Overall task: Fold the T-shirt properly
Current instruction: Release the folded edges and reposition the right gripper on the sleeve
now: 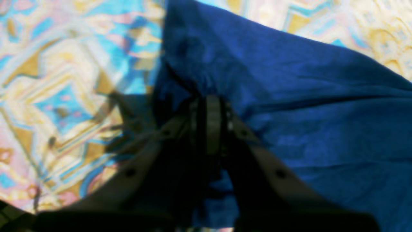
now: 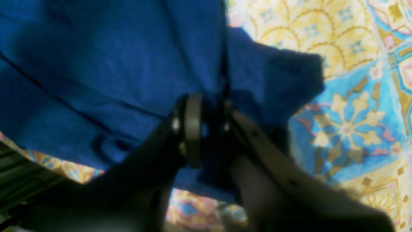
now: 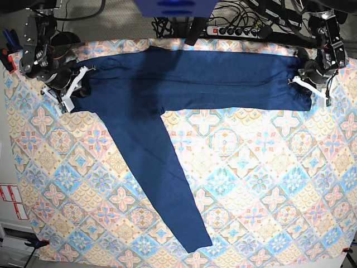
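Observation:
The dark navy T-shirt (image 3: 212,78) lies as a long band across the far side of the table, with one sleeve (image 3: 162,184) running down toward the near edge. At the band's right end, my left gripper (image 3: 304,82) is down on the cloth. In the left wrist view the left gripper (image 1: 206,100) has its jaws together, with T-shirt (image 1: 305,112) fabric bunched at the tips. At the band's left end is my right gripper (image 3: 75,89). In the right wrist view the right gripper (image 2: 209,103) has its jaws parted, and T-shirt (image 2: 96,64) folds lie between them.
A pastel patterned tablecloth (image 3: 268,184) covers the whole table. Behind the far edge are a power strip (image 3: 234,29) with cables and a blue object (image 3: 175,6). A red clamp (image 3: 5,56) sits at the left edge.

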